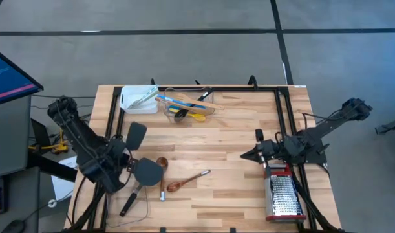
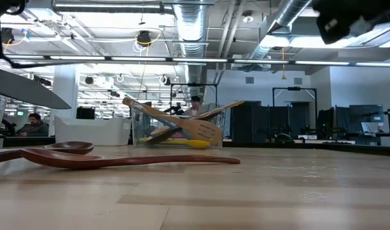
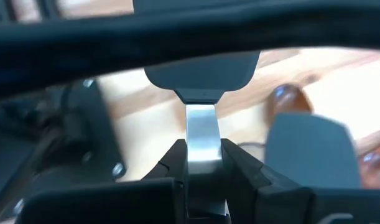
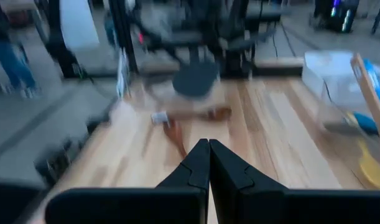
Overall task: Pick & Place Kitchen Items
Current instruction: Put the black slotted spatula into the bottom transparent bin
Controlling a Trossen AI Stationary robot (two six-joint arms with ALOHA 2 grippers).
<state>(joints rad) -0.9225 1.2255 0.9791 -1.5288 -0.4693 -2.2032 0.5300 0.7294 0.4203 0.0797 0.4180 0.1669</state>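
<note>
- Wooden counter (image 1: 236, 129) spread under both arms, with a black frame around its edge.
- Steel box grater (image 1: 284, 194) with red trim lying at the right near edge, just beside the right arm; not part of the job.
- Clear tub (image 1: 187, 107) at the far edge, already loaded with a blue spoon, yellow spoon, wooden pieces and a black tool; white tray (image 1: 138, 98) touching its left side, holding pale-handled pieces.
- Left claw (image 3: 201, 158) at the left near corner, clamped on the flat steel neck of a dark grey spatula (image 1: 136, 134), blade raised clear of the wood.
- Right claw (image 4: 208, 163) pressed together, holding nothing, moving over the right half near the grater.
- Second grey spatula (image 1: 144, 176) lying flat just beside the left claw, handle toward the near edge.
- Two wooden spoons (image 1: 187, 180) lying near the middle, close to that spatula; one with a pale grip.
- Step in hand, by judgement: carry, lift done and handover pending.
- Next move likely: hand the spatula over to the right claw, letting that claw close on it as the left one releases.
</note>
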